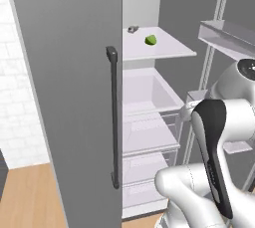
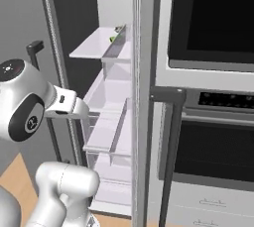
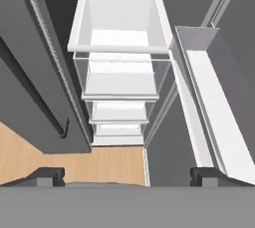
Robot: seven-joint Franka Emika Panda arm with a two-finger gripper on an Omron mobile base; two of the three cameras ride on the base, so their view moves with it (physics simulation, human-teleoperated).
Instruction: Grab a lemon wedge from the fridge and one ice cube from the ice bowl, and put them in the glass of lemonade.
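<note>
Left base view: we list the fridge (image 1: 64, 97), one grey door shut with a dark bar handle (image 1: 114, 117), the other side open. The lemon wedge (image 1: 150, 40) lies on the upper white shelf (image 1: 164, 50), near a small grey item (image 1: 132, 29) at the back. Clear drawers (image 1: 149, 137) stack below.

Right base view: we note the open fridge interior (image 2: 109, 107), the wedge a green speck (image 2: 113, 38) on the top shelf, and the black oven column (image 2: 213, 72) beside it.

Hand view: we record the fingers (image 3: 127, 176) spread wide and empty, one dark tip (image 3: 47, 176) at each side, looking down over the drawers (image 3: 119, 72), door bin (image 3: 214, 112) and wooden floor (image 3: 74, 165).
</note>
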